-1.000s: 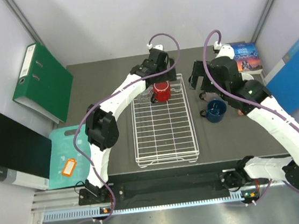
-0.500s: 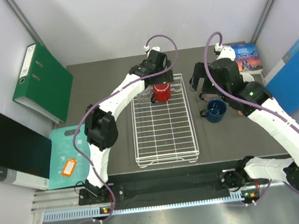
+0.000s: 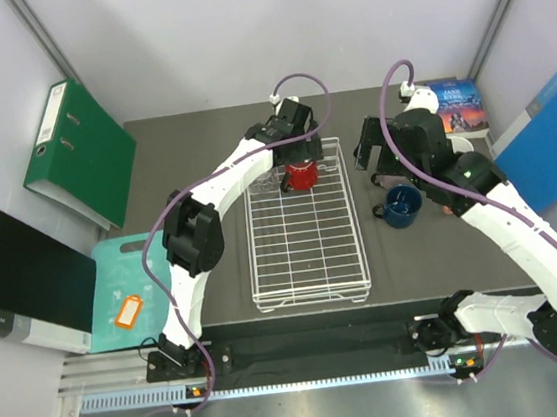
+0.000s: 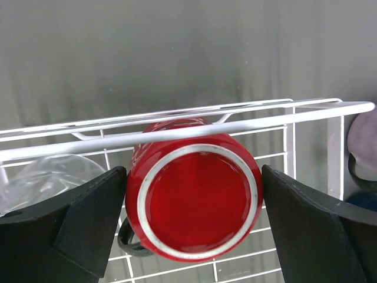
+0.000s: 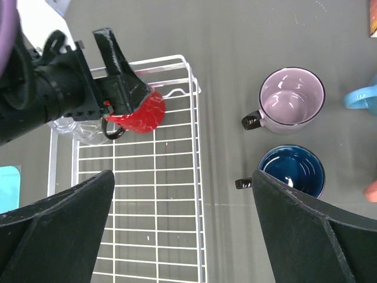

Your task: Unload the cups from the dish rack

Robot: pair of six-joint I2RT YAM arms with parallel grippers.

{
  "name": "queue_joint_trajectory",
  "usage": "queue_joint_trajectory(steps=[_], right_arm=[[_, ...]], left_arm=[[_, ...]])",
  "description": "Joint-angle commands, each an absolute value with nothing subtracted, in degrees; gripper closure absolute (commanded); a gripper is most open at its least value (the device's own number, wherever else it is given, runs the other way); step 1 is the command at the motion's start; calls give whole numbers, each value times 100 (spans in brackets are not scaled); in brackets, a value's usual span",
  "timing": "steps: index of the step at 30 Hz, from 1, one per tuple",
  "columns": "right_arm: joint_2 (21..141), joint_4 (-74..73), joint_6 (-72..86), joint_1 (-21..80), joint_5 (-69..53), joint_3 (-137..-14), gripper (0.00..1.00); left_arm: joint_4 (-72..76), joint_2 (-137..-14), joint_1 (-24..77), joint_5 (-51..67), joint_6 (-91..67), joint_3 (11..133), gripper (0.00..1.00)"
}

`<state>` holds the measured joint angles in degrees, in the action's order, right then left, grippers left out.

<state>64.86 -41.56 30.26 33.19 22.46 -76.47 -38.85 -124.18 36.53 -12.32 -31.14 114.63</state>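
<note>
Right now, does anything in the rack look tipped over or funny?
The red mug at the far end of the dish rack is turned bottom-up, between the left fingers, unlike the pink mug and dark blue mug standing open-side up on the table. Nothing looks spilled or broken.

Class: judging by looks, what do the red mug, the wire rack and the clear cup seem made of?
Red mug: probably glazed ceramic, glossy with a pale unglazed foot ring. Rack: likely white-coated metal wire, thin smooth rods. Clear cup: see-through, glass or plastic.
</note>
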Motion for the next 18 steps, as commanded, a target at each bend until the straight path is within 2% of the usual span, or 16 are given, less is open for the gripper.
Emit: queue_joint_trajectory(steps=[1, 18], right_arm=[[6398, -4017, 3094, 3269, 2180, -7620, 0], [6433, -4087, 3094, 3252, 2109, -7462, 0]], left_arm=[[-4122, -12612, 3612, -1099, -3129, 11654, 1], [-4421, -12990, 3604, -1028, -3147, 11496, 1]])
